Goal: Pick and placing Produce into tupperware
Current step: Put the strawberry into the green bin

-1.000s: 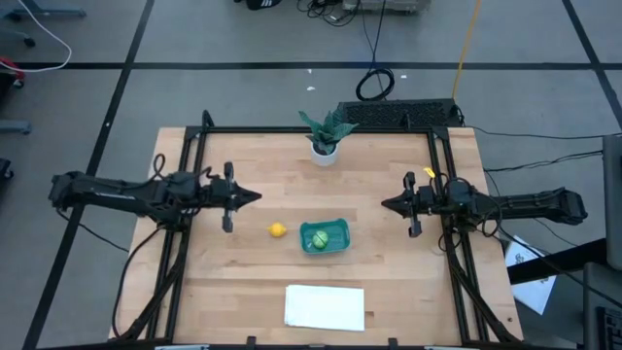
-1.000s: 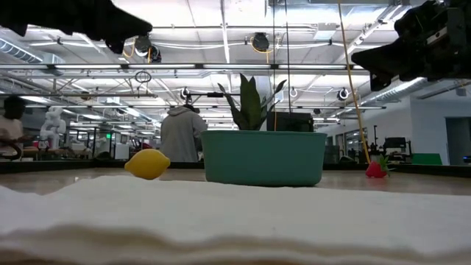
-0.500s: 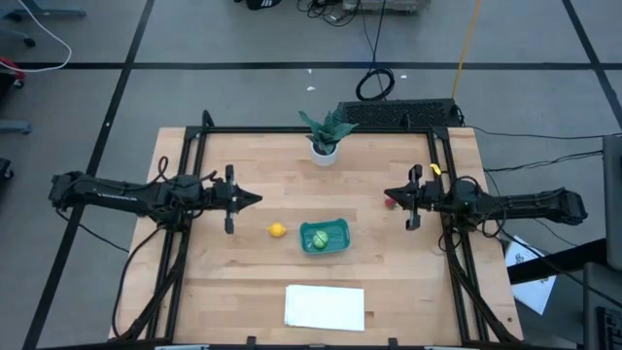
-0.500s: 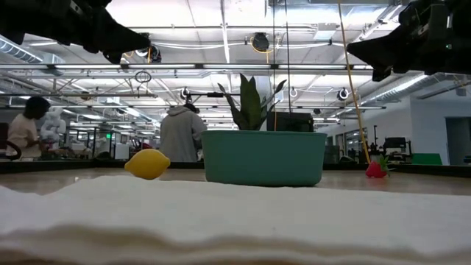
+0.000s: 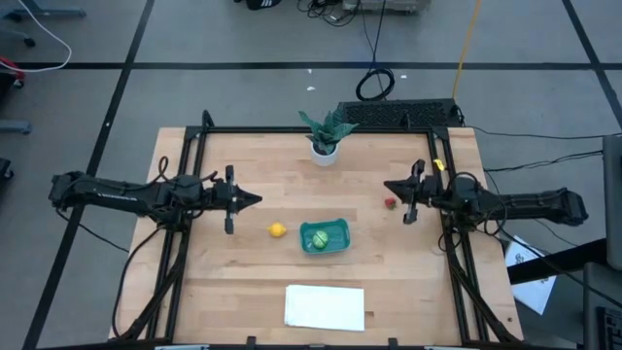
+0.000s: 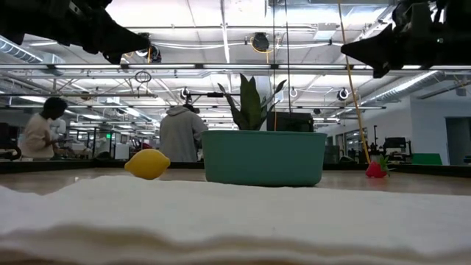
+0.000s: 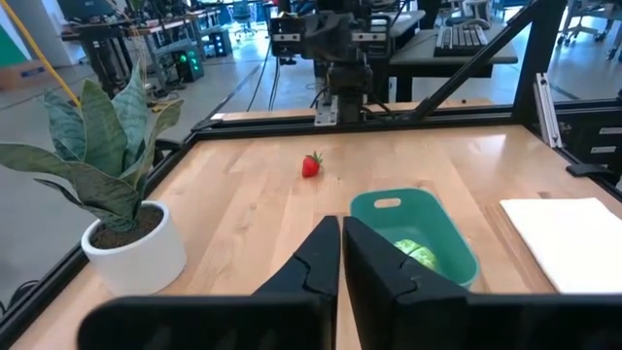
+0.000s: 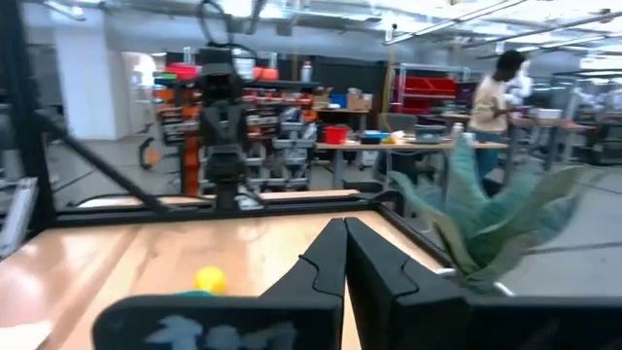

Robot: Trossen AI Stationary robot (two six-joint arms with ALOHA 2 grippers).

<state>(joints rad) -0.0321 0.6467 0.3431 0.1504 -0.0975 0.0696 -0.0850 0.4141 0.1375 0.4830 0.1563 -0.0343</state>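
The teal tupperware (image 5: 327, 236) stands on the wooden table near its middle, and the green round piece (image 5: 317, 239) lies inside it. To its left, the yellow lemon-like piece (image 5: 278, 230) rests on the table. The small red piece (image 5: 390, 203) rests on the table at the right, just below my right gripper (image 5: 387, 188). That gripper hovers shut above the table and holds nothing. My left gripper (image 5: 257, 198) hovers shut at the left, up and left of the lemon, also holding nothing. The left wrist view shows the red piece (image 7: 311, 165) and the tupperware (image 7: 414, 231) ahead.
A leafy plant in a white pot (image 5: 324, 138) stands at the far edge. Near the front edge lies a flat white sheet (image 5: 325, 307). Black frame rails (image 5: 187, 175) run along the table's left and right sides. People move about in the room behind (image 6: 181, 131).
My right gripper has risen, tipped its fingers upward and swung a little toward the far edge, staying shut. This uncovers the red piece in the high view. The produce and the tupperware have not moved.
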